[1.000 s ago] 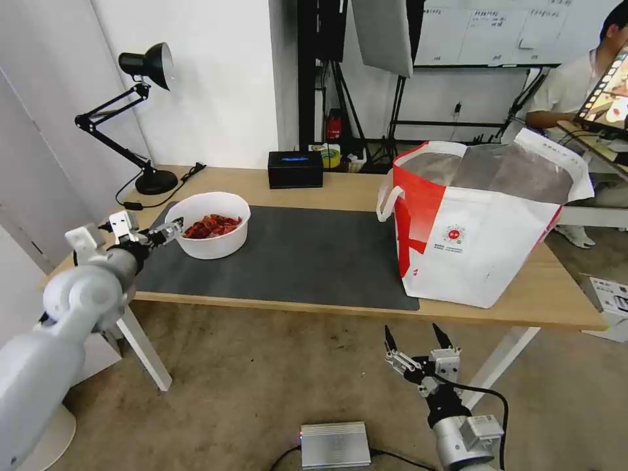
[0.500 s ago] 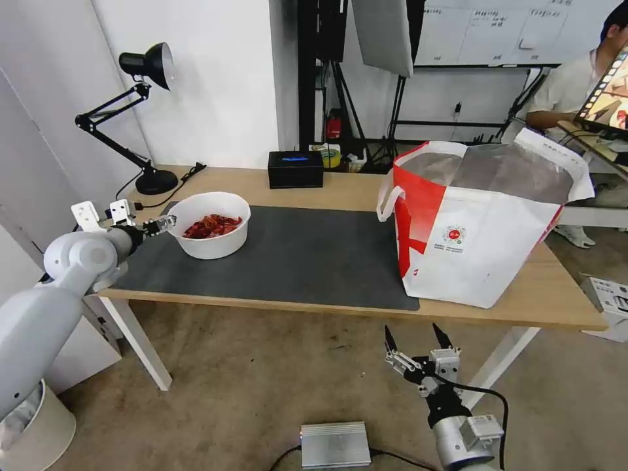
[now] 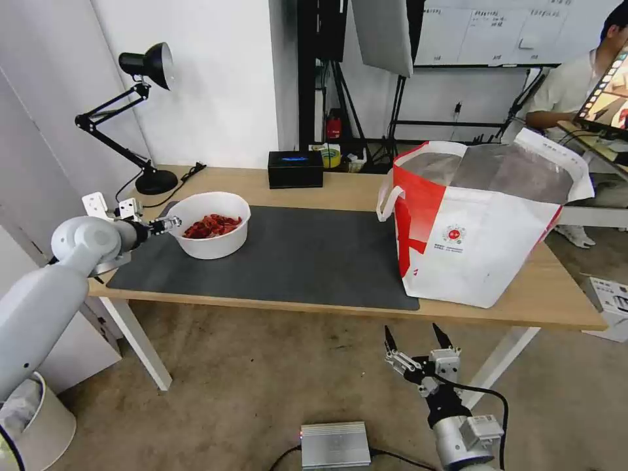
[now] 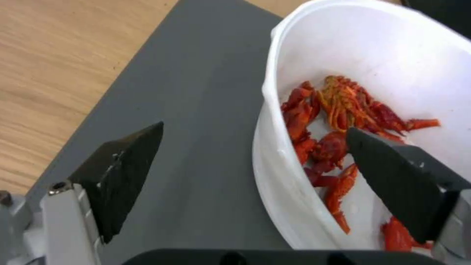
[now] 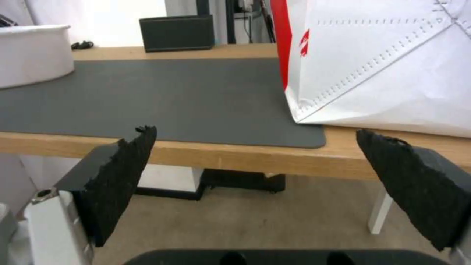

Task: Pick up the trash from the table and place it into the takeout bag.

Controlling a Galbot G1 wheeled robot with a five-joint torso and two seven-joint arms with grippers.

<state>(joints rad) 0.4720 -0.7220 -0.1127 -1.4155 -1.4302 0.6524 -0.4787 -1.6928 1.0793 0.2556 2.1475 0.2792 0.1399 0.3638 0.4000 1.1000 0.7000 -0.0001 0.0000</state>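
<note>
Two fingers point(image 4: 123, 173) straddle bowl point(image 4: 294, 206) rim.

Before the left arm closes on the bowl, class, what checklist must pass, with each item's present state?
1. Left pincer open: ok.
2. Its fingers straddle the white bowl's wall, one inside, one outside: ok.
3. Inner finger clear of the red scraps: cannot tell.
4. Takeout bag mouth open, upright on the table: ok.
5. Right pincer parked in front of the table edge, out of the path: ok.
</note>
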